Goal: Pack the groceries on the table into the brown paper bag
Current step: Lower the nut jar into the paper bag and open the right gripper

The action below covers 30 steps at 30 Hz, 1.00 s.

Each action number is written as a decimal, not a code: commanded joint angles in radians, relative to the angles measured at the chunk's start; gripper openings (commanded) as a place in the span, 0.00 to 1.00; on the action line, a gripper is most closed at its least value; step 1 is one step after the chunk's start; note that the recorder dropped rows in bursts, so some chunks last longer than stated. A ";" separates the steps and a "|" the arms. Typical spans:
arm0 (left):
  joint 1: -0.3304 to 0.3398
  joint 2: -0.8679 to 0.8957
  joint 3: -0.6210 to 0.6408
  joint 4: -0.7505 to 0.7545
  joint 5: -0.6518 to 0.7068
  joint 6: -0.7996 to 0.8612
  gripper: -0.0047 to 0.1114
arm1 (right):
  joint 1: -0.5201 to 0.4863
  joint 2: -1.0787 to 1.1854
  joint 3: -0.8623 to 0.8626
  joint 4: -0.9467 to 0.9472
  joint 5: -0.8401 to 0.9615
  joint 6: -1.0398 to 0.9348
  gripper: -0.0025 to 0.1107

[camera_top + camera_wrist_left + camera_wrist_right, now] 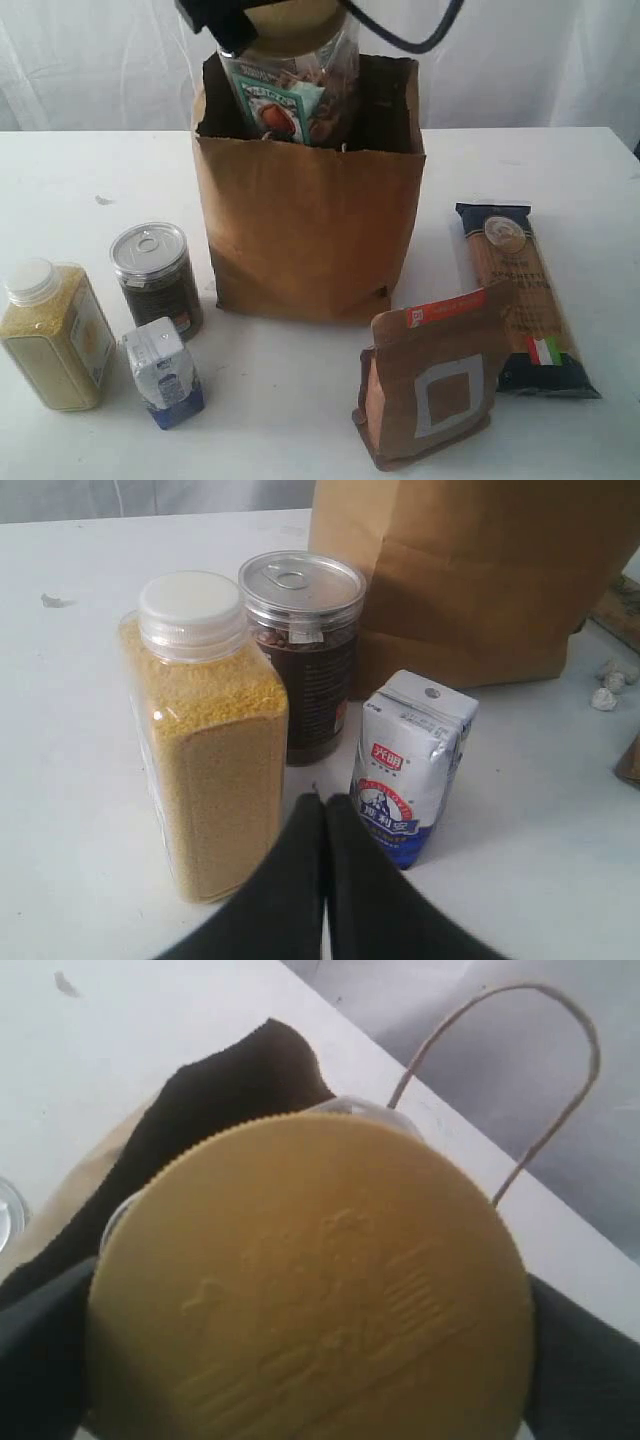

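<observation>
My right gripper [288, 18] is shut on the tan-lidded nut jar [297, 92], which hangs upright with its lower part inside the mouth of the brown paper bag [310, 230]. In the right wrist view the jar's lid [310, 1290] fills the frame, with a dark finger [590, 1360] at its side. My left gripper [325, 805] is shut and empty, above the table [70, 780], in front of the yellow-grain bottle [205, 750] and the blue-white carton [410, 765]. The dark can [303, 650] stands behind them. The brown pouch [430, 385] and spaghetti packet [520, 300] sit right of the bag.
A cord handle [560, 1020] of the bag arches up beside the jar. A small dark speck [103, 200] marks the tabletop at the left. White curtains hang behind the table. A few small pale crumbs [608, 685] lie near the bag's corner.
</observation>
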State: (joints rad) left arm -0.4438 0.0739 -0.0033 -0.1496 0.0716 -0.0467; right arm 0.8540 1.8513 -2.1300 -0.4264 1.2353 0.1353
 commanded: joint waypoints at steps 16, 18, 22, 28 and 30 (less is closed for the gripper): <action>0.003 -0.005 0.003 -0.005 0.004 0.002 0.04 | -0.147 0.112 -0.011 0.185 -0.014 0.123 0.02; 0.003 -0.005 0.003 -0.005 0.004 0.002 0.04 | -0.156 0.126 -0.011 0.201 -0.014 0.123 0.02; 0.003 -0.005 0.003 -0.005 0.004 0.002 0.04 | -0.167 0.147 -0.011 0.228 -0.014 0.123 0.02; 0.003 -0.005 0.003 -0.005 0.004 0.002 0.04 | -0.177 0.176 -0.011 0.243 -0.014 0.123 0.02; 0.003 -0.005 0.003 -0.005 0.004 0.002 0.04 | -0.181 0.185 -0.011 0.252 -0.014 0.123 0.02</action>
State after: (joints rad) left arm -0.4438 0.0739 -0.0033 -0.1496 0.0716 -0.0448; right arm 0.6864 2.0357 -2.1300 -0.1765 1.2395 0.2552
